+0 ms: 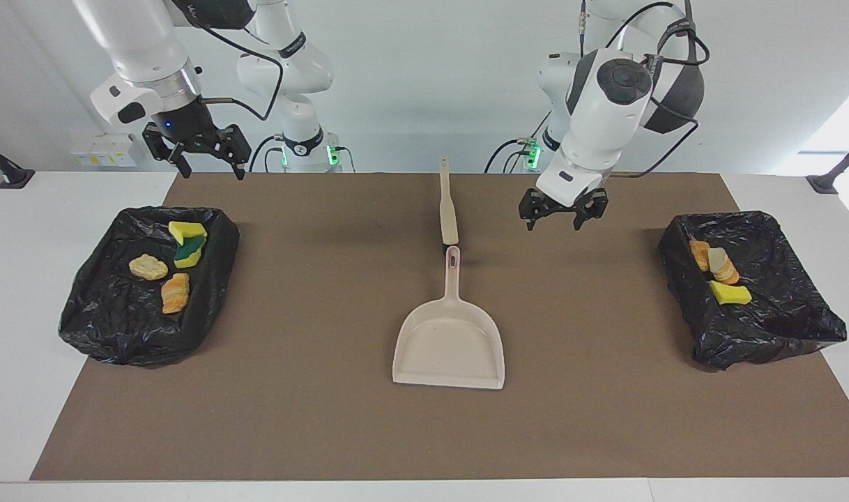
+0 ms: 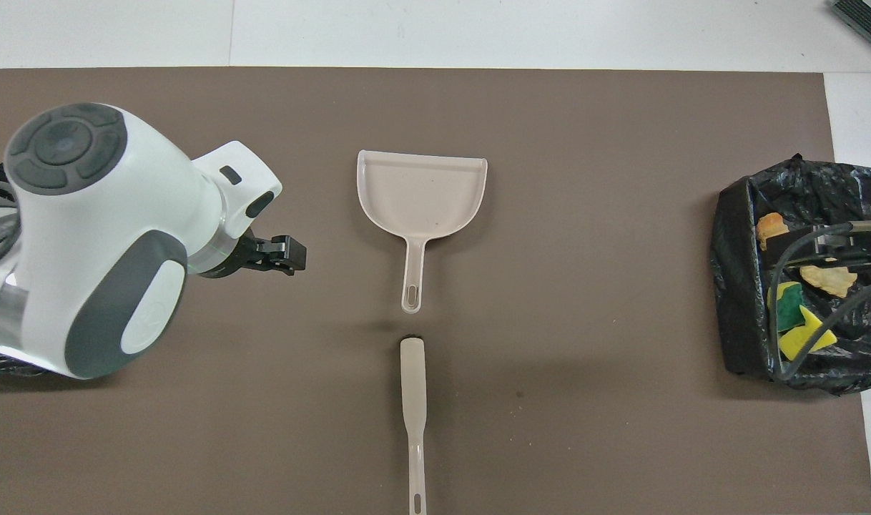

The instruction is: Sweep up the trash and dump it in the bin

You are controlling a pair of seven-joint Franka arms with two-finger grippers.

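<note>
Two bins lined with black bags sit at the ends of the brown mat (image 1: 327, 432), and we see all the trash already lying inside them. In the bin at the right arm's end (image 1: 97, 328) there are a yellow sponge piece (image 1: 187, 229), a green-and-yellow sponge piece (image 1: 189, 251) just beside it, a tan bread-like lump (image 1: 148, 267) and an orange one (image 1: 176, 293). In the bin at the left arm's end (image 1: 780, 335) we make out a small cluster of tan and orange lumps (image 1: 716, 262) and a yellow sponge piece (image 1: 730, 293) touching them, on the side farther from the robots. At the middle of the mat the beige dustpan (image 1: 449, 345) lies flat with its handle pointing toward the robots, and the beige brush (image 1: 448, 202) lies in line with it, nearer to the robots, its end just short of the dustpan's handle. We find the left gripper (image 1: 562, 214) raised in the air over bare mat between the brush and the bin at its own end; its fingers stand spread apart and hold nothing. The right gripper (image 1: 205, 159) hangs high in the air over its own bin, also with fingers wide apart and nothing between them.
</note>
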